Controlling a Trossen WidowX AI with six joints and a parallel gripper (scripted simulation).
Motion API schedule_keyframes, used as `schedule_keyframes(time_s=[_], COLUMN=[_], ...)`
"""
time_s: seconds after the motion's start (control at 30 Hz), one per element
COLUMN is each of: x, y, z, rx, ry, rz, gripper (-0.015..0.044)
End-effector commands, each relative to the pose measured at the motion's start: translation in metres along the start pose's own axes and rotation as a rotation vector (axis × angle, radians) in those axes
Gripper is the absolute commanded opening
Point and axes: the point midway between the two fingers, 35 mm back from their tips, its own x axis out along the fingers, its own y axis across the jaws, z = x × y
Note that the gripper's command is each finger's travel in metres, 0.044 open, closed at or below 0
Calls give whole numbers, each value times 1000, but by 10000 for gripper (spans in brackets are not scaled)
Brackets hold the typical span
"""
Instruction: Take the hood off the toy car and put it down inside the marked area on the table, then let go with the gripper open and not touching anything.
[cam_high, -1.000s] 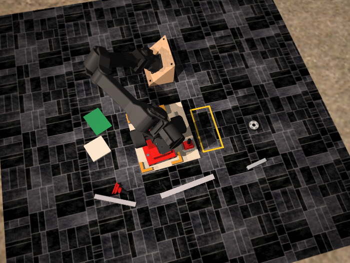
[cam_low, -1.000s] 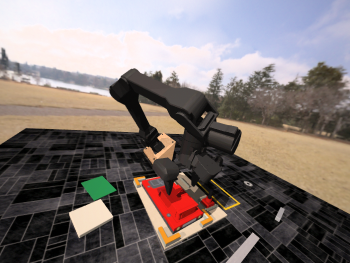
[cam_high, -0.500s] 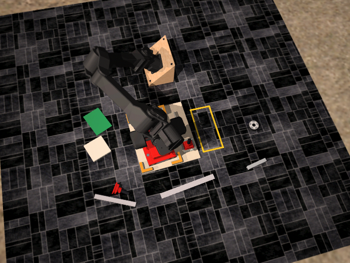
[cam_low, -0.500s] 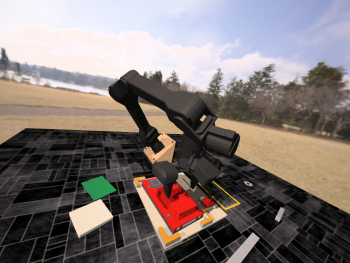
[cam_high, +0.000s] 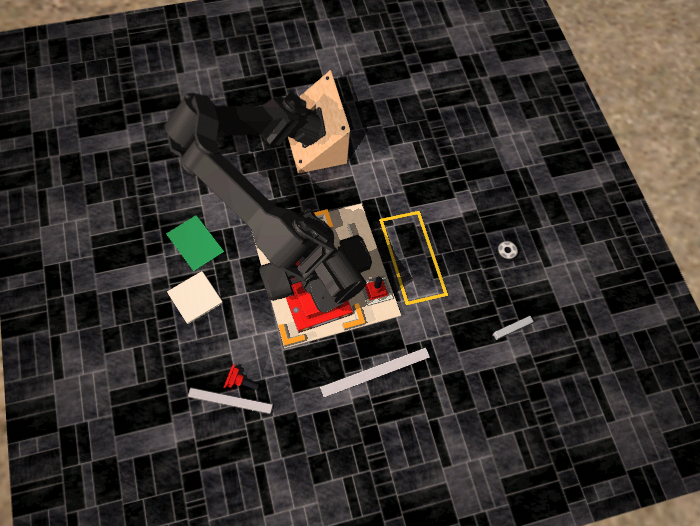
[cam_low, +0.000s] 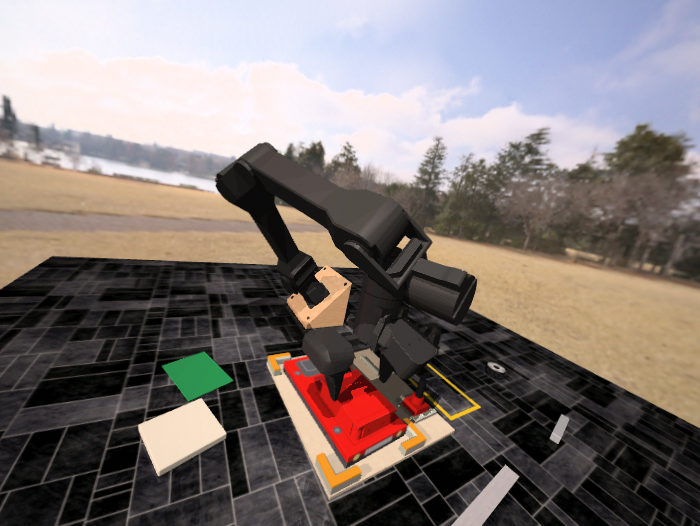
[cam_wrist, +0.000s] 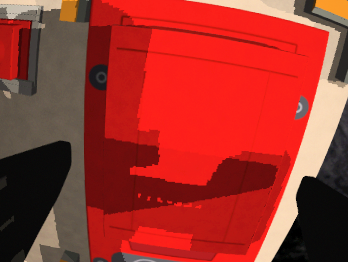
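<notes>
we see the black parallel-jaw gripper (cam_low: 362, 377) hanging spread wide over the red toy car (cam_low: 350, 415), one finger to either side of it, nothing between them. the car lies on a beige base board with orange corner brackets (cam_low: 339, 473). beside the gripper, past the board's edge, lies the yellow-outlined marked area (cam_high: 413, 257). on the gripper's opposite side lie a green flat square tile (cam_high: 194, 242) and a cream flat square tile (cam_high: 194, 296), well apart from it.
</notes>
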Motion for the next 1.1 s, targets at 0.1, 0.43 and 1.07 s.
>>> schedule_keyframes(time_s=[0.1,0.43,1.07], x=[4,7,17], y=[-1,-1,-1], z=[0,0,0], rx=[-3,-3,-3], ry=[-2,-2,-2], rz=[-6,-6,-6], gripper=[440,440,440])
